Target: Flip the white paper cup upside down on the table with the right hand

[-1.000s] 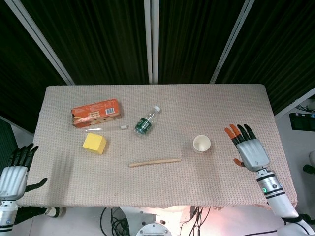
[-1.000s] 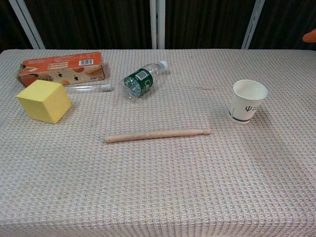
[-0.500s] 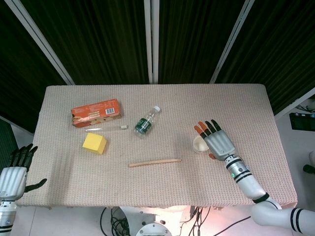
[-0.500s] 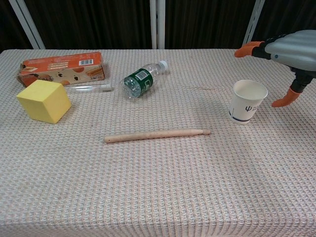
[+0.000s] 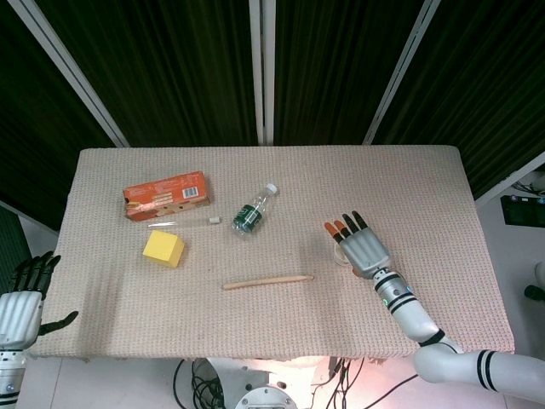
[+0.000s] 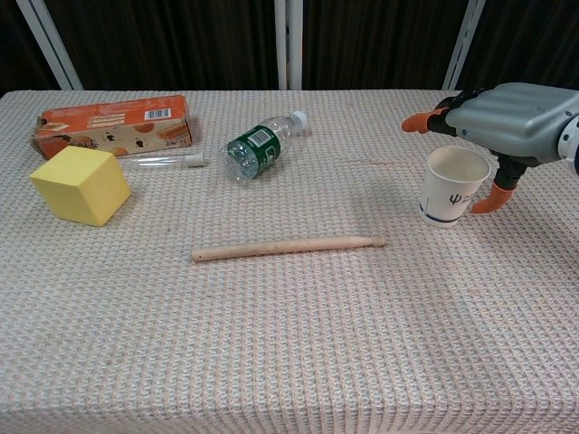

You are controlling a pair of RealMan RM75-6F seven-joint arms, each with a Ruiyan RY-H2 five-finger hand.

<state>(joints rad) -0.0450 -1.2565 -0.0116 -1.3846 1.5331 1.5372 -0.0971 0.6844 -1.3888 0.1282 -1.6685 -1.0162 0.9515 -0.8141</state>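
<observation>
Right hand (image 6: 503, 122) over one upright white paper cup (image 6: 452, 187).

A matt white paper cup (image 6: 452, 186) and smooth wooden stick (image 6: 288, 246) lie on rough woven cloth (image 6: 289, 344).

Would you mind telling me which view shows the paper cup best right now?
The chest view: the paper cup stands upright, its mouth and side marking visible, beside the right hand. In the head view, that hand covers nearly all of it, leaving only a sliver.
</observation>
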